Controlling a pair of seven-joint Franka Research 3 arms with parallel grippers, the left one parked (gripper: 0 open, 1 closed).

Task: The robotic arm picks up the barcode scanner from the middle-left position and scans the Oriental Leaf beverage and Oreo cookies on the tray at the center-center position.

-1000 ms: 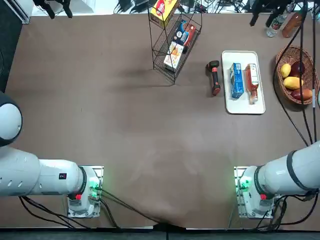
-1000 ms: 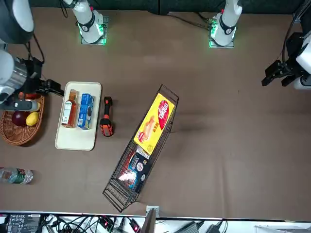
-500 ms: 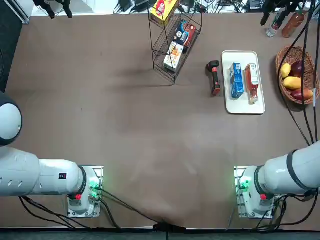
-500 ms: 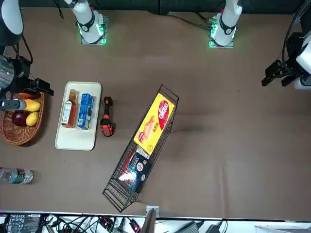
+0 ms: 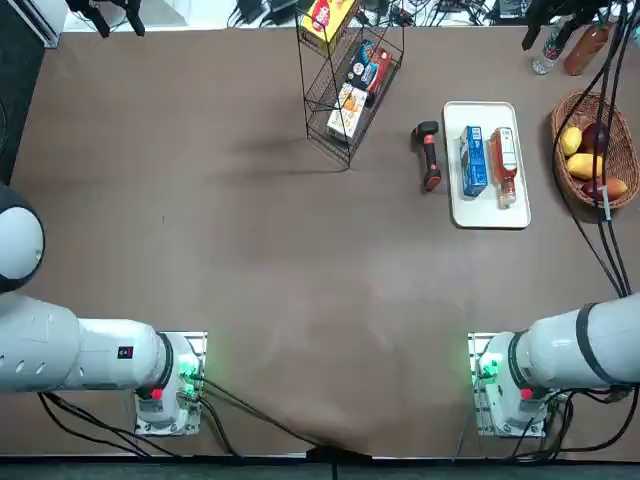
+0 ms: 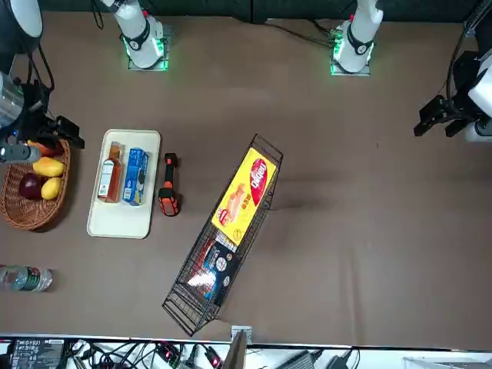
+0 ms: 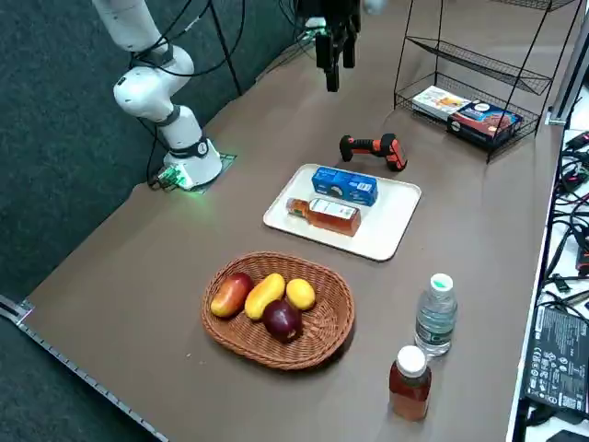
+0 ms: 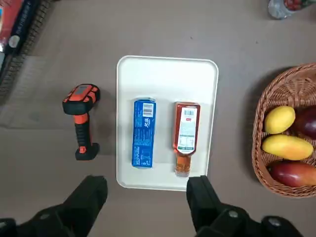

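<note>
Wire rack point(image 6: 192, 287): holds yellow box point(image 6: 244, 196), red logo.
White tray point(image 8: 168, 81): lies flat, carries bottle and packet side by side.
Right gripper point(image 8: 145, 189): hangs above table near tray, fingers spread.
Oriental Leaf bottle point(image 8: 186, 133): lies flat, shows barcode on white label.
Barcode scanner point(image 8: 82, 121): lies just beside tray, packet's side.
Blue Oreo packet point(image 8: 143, 133): shows barcode, brand unreadable.

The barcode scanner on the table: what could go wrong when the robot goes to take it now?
The right gripper hangs open with nothing between its fingers. The barcode scanner lies close beside the tray, so a finger coming down might knock the rim. If that jolts the tray, the Oriental Leaf beverage, lying on its side, could roll toward the Oreo cookies.
</note>
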